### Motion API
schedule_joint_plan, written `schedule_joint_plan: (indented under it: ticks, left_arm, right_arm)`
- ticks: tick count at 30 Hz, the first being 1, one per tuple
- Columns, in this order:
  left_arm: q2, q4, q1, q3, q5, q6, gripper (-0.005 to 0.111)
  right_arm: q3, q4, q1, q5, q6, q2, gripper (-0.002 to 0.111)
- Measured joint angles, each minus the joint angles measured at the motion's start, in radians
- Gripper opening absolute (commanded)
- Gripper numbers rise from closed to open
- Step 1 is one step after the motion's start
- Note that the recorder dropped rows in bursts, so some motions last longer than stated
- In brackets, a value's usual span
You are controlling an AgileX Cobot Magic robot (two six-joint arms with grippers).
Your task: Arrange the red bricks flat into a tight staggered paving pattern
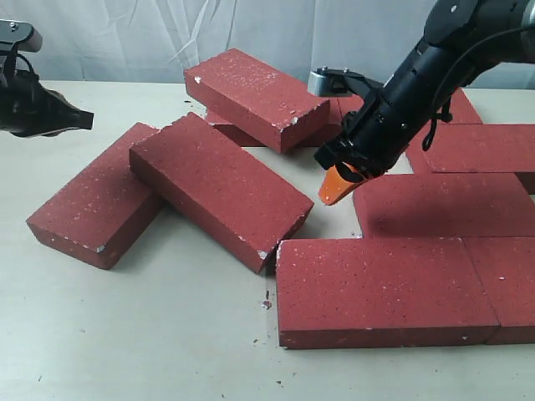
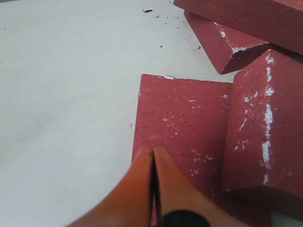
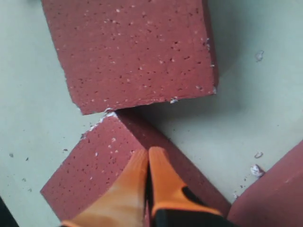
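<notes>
Several red bricks lie on the pale table (image 1: pixel 167 334). At the right, laid flat and close together, are a front brick (image 1: pixel 384 288), one behind it (image 1: pixel 447 205) and another further back (image 1: pixel 481 146). A loose brick (image 1: pixel 219 188) leans tilted on a flat brick (image 1: pixel 96 205). Another brick (image 1: pixel 255 96) rests on one at the back. My right gripper (image 1: pixel 334 188) hangs shut and empty over the gap beside the laid bricks; its tips (image 3: pixel 147 152) are above a brick corner (image 3: pixel 90 165). My left gripper (image 1: pixel 79 121) is at the far left, shut (image 2: pixel 152 151) and empty, above a flat brick (image 2: pixel 182 118).
Small crumbs of brick (image 1: pixel 266 304) lie on the table in front of the laid bricks. In the left wrist view, a tilted brick (image 2: pixel 265 127) overlaps the flat one, with more bricks (image 2: pixel 227 42) beyond. A white curtain (image 1: pixel 125 33) hangs behind the table.
</notes>
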Motion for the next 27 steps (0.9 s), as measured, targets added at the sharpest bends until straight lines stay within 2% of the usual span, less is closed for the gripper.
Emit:
schedule_joint_plan:
  ticks: [6, 10, 16, 27]
  left_arm:
    - [0.057, -0.007, -0.009, -0.055, 0.061, 0.007, 0.0]
    - [0.087, -0.001, -0.023, -0.081, 0.059, 0.006, 0.0]
    - [0.102, 0.0, -0.044, -0.089, 0.052, 0.008, 0.0]
    - [0.125, 0.016, -0.08, -0.098, 0.037, 0.008, 0.0]
  right_arm:
    - [0.06, -0.025, 0.01, -0.103, -0.007, 0.0, 0.0]
    - [0.091, -0.13, 0.06, -0.141, -0.007, 0.0, 0.0]
    - [0.091, -0.182, 0.128, -0.191, -0.011, 0.0, 0.0]
    - [0.091, -0.223, 0.135, -0.21, -0.013, 0.018, 0.0]
